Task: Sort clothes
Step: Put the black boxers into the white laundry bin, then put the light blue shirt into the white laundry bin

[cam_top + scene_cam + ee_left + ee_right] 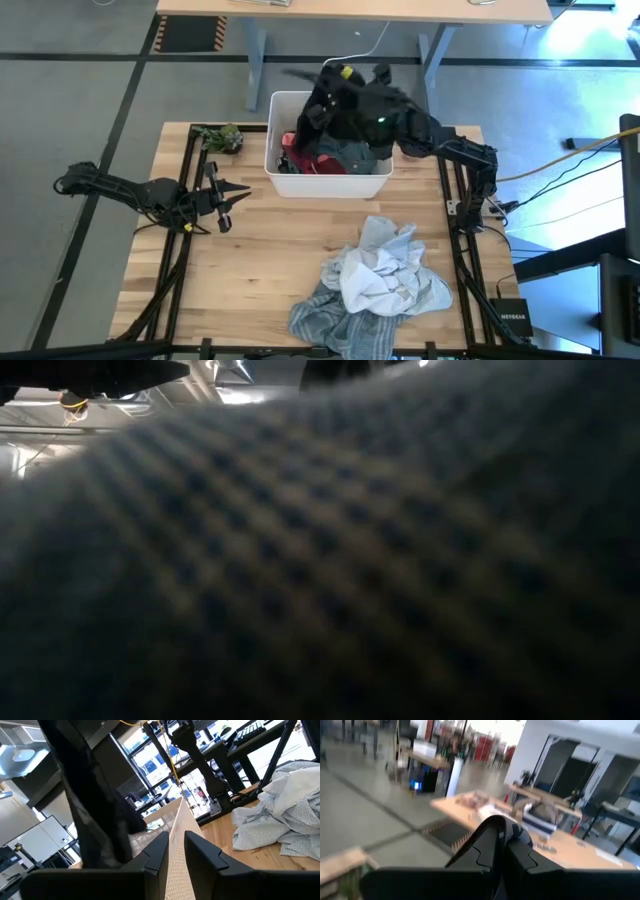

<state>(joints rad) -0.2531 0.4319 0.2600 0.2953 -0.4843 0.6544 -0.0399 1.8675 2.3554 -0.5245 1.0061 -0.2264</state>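
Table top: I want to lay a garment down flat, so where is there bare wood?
Bare wood lies between the left gripper and the clothes pile, and in front of the white bin. The pile's corner is crowded; the right gripper hangs over the bin.

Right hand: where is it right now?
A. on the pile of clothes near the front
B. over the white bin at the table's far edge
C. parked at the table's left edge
B: the right hand is above the white bin, away from the clothes pile.
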